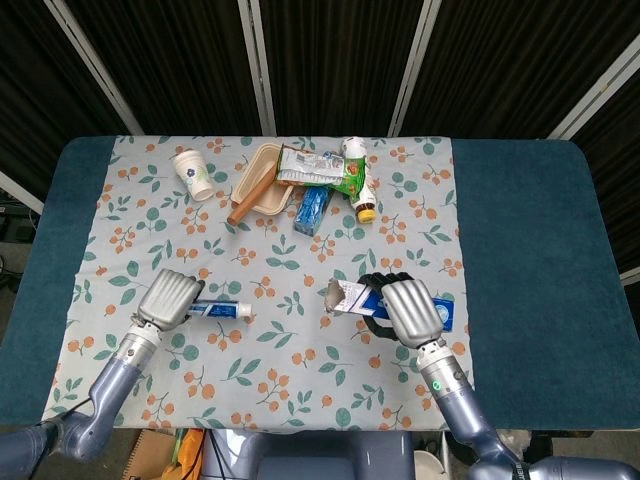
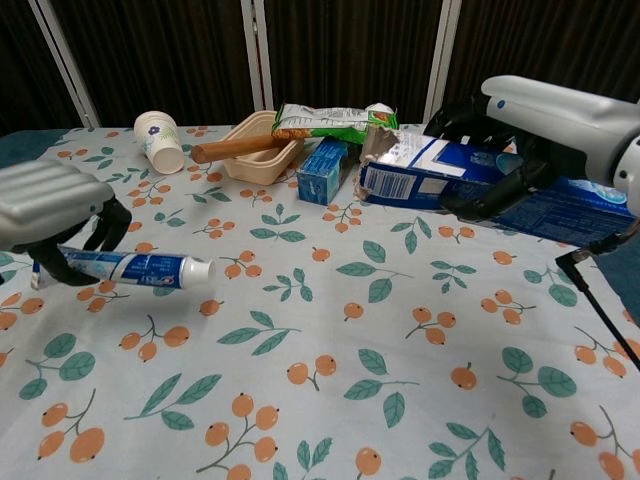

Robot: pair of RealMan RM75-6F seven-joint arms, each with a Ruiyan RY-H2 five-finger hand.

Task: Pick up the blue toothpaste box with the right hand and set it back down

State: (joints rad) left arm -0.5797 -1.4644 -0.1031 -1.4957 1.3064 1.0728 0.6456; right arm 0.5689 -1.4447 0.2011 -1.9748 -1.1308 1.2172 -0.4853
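The blue toothpaste box has a torn-open silver end and hangs tilted above the floral cloth. My right hand grips it from above around its middle. In the head view the same box sticks out left of my right hand, at the cloth's front right. My left hand holds a blue and white toothpaste tube just above the cloth, at the front left. From the head camera, the tube points right out of my left hand.
At the back of the cloth stand a paper cup, a beige bowl with a wooden roller, a green snack bag, a small blue box and a bottle. Dark blue table lies to the right.
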